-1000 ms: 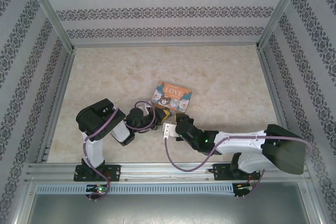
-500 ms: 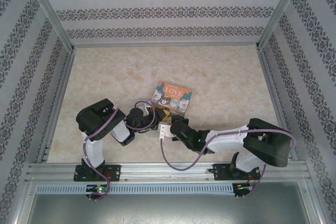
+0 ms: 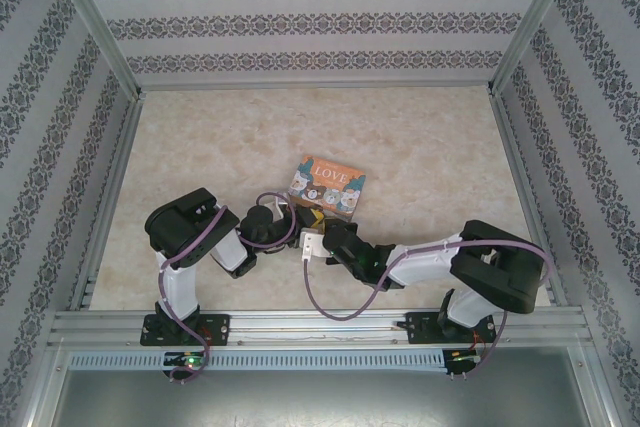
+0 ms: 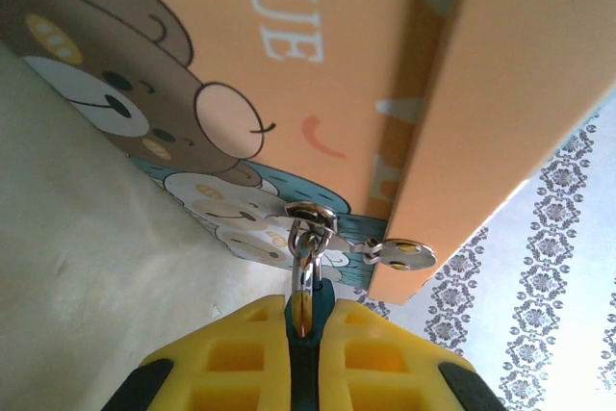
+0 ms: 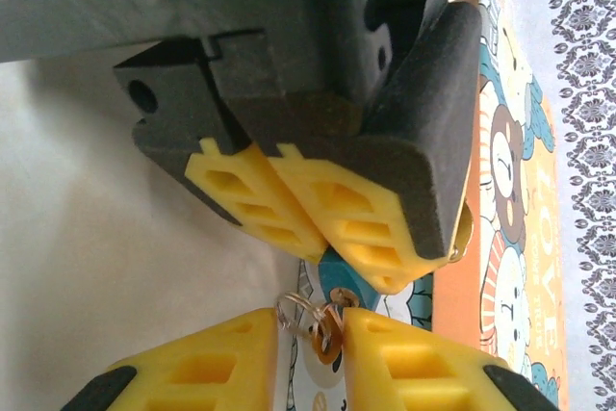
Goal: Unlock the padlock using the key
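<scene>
Our left end effector [image 4: 303, 310] is clamped on the padlock [image 4: 304, 286], likely steadying it where it hangs from the hasp [image 4: 308, 214] of the tin [image 4: 318, 64]. The right end effector [image 5: 310, 329] brackets what we take for the key [image 5: 324, 342], but we cannot tell whether it grips. The tin lies shut on the worktop [image 3: 200, 147], its contents hidden.

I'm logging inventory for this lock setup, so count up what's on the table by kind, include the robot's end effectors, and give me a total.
tin box: 1
padlock: 1
key: 1
end effectors: 2 (left end effector, right end effector)
Total: 5
</scene>
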`<action>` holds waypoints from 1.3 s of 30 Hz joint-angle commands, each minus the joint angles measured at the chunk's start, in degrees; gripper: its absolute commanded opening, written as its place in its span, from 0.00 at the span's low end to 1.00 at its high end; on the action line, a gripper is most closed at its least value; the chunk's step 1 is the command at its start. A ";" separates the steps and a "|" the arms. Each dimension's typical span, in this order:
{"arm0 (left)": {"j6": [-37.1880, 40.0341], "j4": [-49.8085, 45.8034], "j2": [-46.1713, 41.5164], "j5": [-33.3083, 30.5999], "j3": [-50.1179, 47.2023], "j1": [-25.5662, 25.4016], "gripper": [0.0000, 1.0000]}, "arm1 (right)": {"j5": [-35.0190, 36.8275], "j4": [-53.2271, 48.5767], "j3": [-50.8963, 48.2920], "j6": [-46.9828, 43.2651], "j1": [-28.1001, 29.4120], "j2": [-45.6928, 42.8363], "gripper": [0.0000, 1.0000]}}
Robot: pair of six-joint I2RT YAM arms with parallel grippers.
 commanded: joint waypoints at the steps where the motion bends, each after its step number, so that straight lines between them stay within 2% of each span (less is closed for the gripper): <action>1: -0.78 2.63 -0.36 0.02 0.69 -0.96 0.00 | -1.05 1.34 1.39 -0.11 -0.25 1.39 0.22; 9: -0.86 2.63 -0.28 0.11 0.87 -1.00 0.00 | -0.63 1.74 1.77 -0.26 -0.22 2.13 0.11; 13: -0.95 2.65 -0.33 0.19 0.96 -1.00 0.00 | -0.39 1.64 1.60 -0.04 -0.13 1.80 0.00; 21: -1.08 2.63 -0.43 0.11 1.05 -1.00 0.00 | -0.89 -0.70 1.14 3.02 0.22 -1.77 0.00; 25: -1.15 2.67 -0.51 0.37 1.40 -1.08 0.00 | -2.74 -3.32 1.59 7.73 0.21 -5.18 0.00; 30: -1.10 2.45 -0.86 0.25 1.49 -1.42 0.00 | -5.19 -4.32 2.16 19.38 -0.01 -6.99 0.00; 39: -0.82 1.92 -0.68 0.02 1.92 -2.40 0.00 | -9.81 2.68 -1.86 36.20 -2.89 -5.86 0.00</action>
